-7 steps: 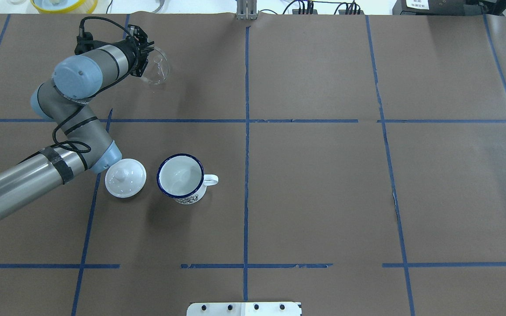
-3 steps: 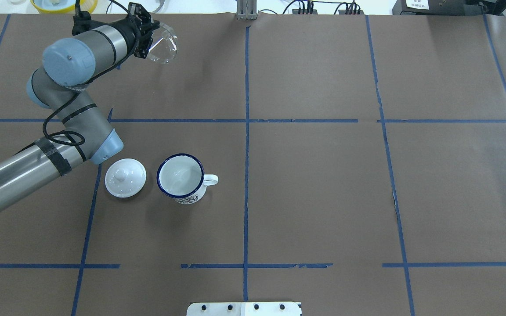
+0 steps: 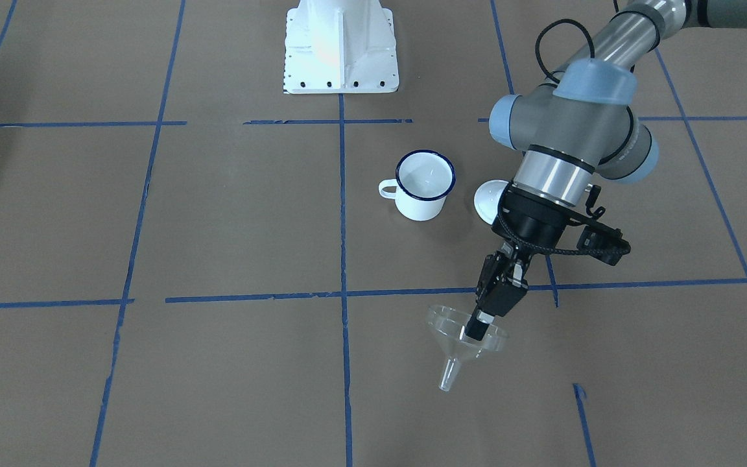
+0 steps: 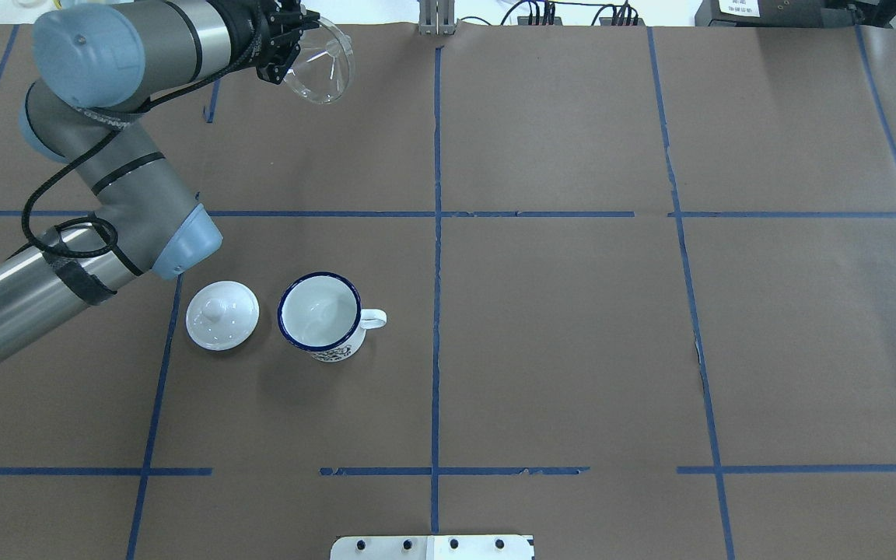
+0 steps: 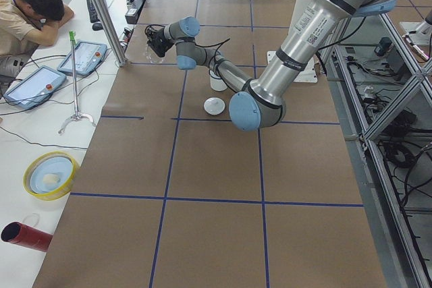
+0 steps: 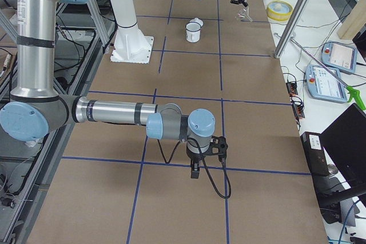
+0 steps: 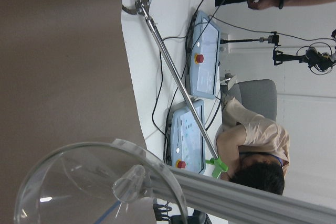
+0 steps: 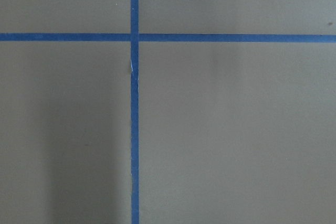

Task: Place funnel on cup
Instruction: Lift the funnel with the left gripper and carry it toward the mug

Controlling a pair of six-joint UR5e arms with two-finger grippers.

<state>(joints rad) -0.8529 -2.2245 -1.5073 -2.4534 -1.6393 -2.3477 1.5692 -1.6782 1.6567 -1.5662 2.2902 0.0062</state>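
Brown paper with a blue tape grid covers the table [image 4: 572, 311]. Left gripper [image 3: 477, 322] is clamped on the rim of the funnel [image 3: 458, 338], whose stem hangs below the fingertips, slightly tilted. Well apart from that gripper, toward the robot's base, stand 1 white lid [image 4: 222, 314] and, just beside it, the cup [image 4: 319, 311], upright and empty. Right gripper [image 6: 195, 171] hangs over bare paper; whether its jaws are parted cannot be told.

brown paper covers the table [image 4: 572, 334], crossed by blue tape lines [image 4: 436, 311]. beside it a white surface [image 5: 40, 126] with two pendants [image 5: 84, 56], a yellow bowl [image 5: 30, 181], a metal post [image 5: 101, 15] and a seated person [image 5: 27, 11].
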